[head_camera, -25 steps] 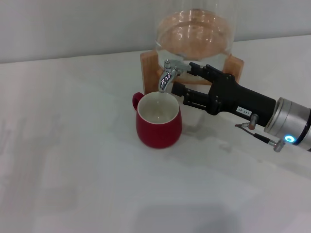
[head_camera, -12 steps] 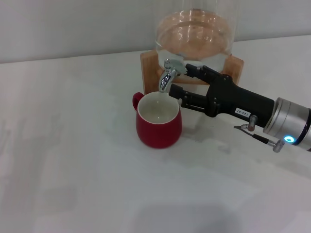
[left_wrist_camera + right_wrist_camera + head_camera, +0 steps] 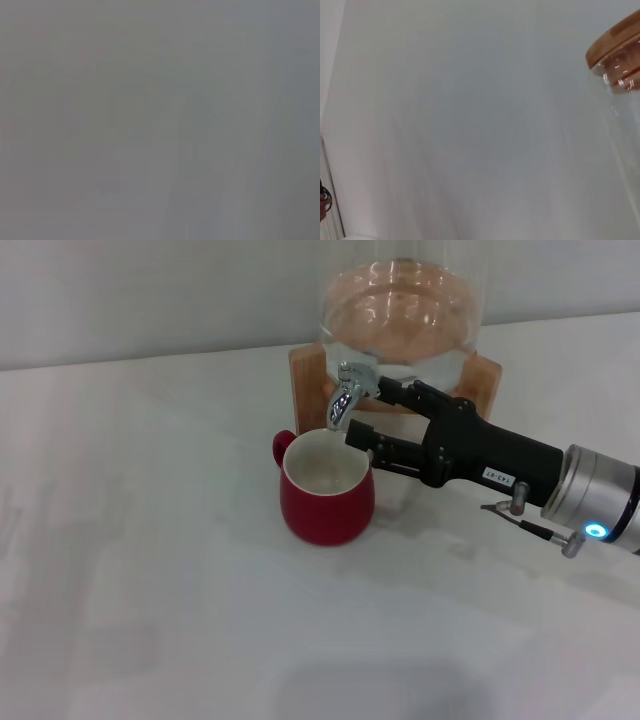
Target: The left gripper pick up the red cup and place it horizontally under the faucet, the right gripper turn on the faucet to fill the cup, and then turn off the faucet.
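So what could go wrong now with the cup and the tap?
The right gripper reaches in with open jaws right beside the faucet, so it might slip off the small lever. Its lower finger sits close to the red cup, so it could nudge the cup out from under the spout and water would spill.

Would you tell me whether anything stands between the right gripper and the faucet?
Nothing visible does. The right gripper is open right beside the faucet, one finger near its lever, the other lower by the red cup standing under the spout.
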### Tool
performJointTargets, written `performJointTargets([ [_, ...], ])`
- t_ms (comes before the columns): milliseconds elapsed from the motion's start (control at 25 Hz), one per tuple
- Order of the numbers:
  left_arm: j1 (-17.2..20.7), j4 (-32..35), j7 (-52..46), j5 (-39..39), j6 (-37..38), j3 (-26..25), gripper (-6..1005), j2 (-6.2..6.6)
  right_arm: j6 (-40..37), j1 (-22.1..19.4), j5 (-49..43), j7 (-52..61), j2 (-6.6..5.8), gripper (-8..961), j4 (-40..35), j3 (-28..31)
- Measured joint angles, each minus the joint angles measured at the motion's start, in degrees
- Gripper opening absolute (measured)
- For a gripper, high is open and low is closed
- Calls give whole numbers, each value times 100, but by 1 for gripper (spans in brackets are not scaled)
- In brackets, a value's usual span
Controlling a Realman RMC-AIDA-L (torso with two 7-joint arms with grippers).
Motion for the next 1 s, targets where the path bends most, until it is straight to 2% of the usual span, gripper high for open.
performJointTargets([
  [1000, -25, 0, 0, 9, 0, 0, 881, 0, -32, -36, 3, 157, 1, 872, -219, -256],
])
